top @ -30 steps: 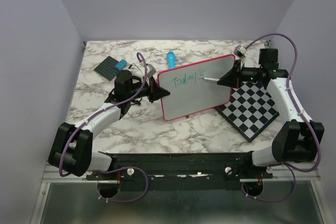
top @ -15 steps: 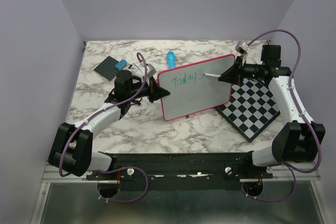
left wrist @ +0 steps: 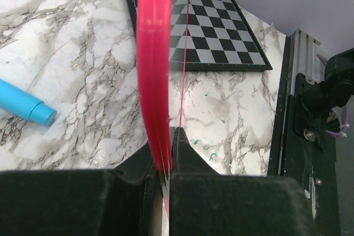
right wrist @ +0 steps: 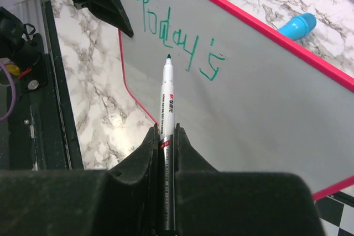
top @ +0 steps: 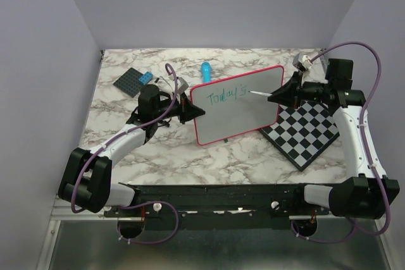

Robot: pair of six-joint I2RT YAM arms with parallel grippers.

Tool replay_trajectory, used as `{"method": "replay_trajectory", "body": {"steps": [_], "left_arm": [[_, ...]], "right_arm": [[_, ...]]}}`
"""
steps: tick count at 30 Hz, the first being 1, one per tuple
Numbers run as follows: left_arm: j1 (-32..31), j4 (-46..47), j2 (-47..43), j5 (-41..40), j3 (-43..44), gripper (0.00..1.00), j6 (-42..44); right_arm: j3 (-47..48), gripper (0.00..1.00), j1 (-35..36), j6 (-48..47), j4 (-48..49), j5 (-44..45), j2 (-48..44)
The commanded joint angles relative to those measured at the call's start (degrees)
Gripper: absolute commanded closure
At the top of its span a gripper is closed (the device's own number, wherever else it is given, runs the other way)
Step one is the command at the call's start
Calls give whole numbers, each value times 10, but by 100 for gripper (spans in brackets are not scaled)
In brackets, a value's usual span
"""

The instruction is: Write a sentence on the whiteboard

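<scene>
1. Your left gripper [left wrist: 166, 147] is clamped tight on the pink-red rim of the whiteboard [top: 237, 105], gripping it at its left edge. In the left wrist view the rim runs edge-on straight up from between the fingers.
2. The whiteboard is held up mid-table above the marble top [top: 158, 150], turned at an angle. From above, its right corner overlaps the black-and-white chessboard [top: 304, 129]. The board does not rest flat but is raised off the marble.
3. Your right gripper [right wrist: 166, 136] is closed around the barrel of a white marker [right wrist: 167, 103] with its cap off, dark tip pointing out ahead of the fingers toward the board.
4. The sentence [right wrist: 177, 40] so far reads "Today's" – green handwriting along the upper part of the board, with the rest of the white surface bare.
5. From above, the marker tip sits just right of the last green stroke. Whether it touches the surface cannot be told.
6. A light blue cylindrical piece [top: 206, 69] lies on the marble just beyond the board's far edge. A dark flat plate [top: 133, 80] with a blue block on it lies at far left – well apart from both grippers.
</scene>
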Motion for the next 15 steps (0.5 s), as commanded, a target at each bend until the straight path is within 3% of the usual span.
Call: {"method": "replay_trajectory", "body": {"steps": [1,15], "left_arm": [[-3,-60,10,-46,1,100,54],[-8,-76,8,-56,4,100,69]], "right_arm": [[0,99,-20,24,25,-14,9],[-85,99,-26,85,157,14,-39]]}}
